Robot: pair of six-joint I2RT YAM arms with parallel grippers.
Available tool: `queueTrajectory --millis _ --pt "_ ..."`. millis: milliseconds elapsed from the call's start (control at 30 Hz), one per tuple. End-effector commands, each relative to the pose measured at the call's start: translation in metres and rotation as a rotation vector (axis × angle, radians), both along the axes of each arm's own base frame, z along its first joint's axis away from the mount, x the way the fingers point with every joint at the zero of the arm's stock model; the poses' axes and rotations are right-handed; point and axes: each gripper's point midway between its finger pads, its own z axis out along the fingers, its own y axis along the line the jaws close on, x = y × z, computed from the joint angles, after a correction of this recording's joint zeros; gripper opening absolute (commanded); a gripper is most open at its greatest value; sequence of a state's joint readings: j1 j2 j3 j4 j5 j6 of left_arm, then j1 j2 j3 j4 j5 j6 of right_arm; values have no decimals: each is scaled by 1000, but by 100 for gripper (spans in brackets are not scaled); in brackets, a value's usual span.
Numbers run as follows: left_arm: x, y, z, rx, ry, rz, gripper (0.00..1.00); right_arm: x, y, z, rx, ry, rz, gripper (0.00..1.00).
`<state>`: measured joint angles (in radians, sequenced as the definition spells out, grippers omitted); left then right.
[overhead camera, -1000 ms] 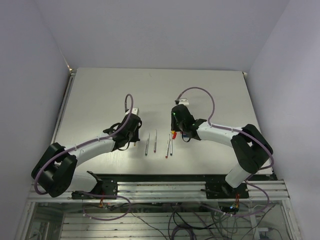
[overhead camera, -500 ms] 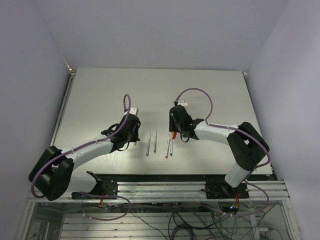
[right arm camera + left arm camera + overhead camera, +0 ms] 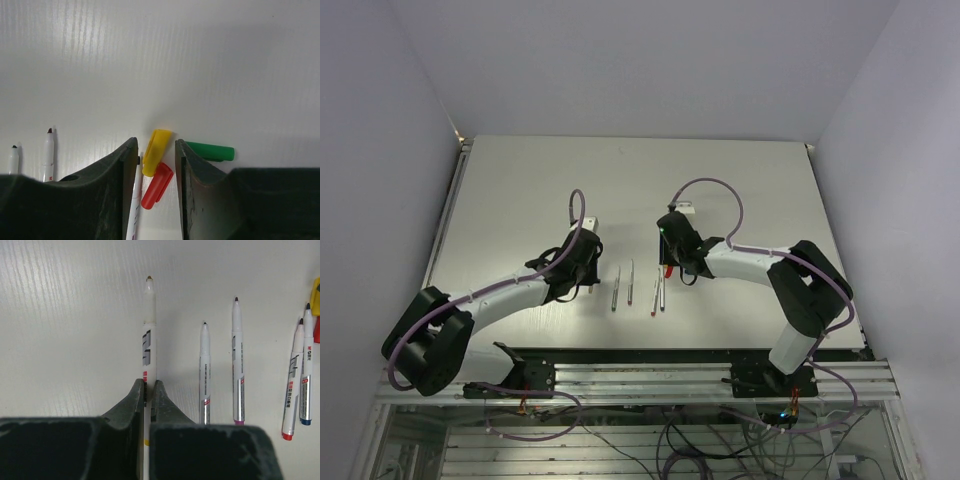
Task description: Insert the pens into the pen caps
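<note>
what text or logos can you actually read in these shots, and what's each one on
"M&G": on the blue-ended pen, left wrist view; finer print below it is too small to read.
Held pen in the left claw: dark blocky mark, too blurred to read.
Other pens: print too small to read.
Caps: no text visible.

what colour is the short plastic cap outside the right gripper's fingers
The short plastic cap is green, clearest in the right wrist view.

left fingers (image 3: 134, 399) pinch one pen (image 3: 149, 335) beside four more pens (image 3: 238, 365).
</note>
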<state>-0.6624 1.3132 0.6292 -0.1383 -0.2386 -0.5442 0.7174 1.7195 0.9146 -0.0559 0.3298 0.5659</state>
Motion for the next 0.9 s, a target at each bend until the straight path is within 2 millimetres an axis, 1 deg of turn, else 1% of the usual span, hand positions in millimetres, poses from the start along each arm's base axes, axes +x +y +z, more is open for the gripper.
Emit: queueTrajectory --millis 0,467,867 --pt "7 -7 8 -32 -15 -3 7 6 4 3 1 -13 -19 35" --pt "7 -4 3 -16 -3 3 7 1 4 -6 -1 15 -18 33" --pt "7 -4 6 -18 -12 7 7 -2 2 -16 -15 40 -27 30"
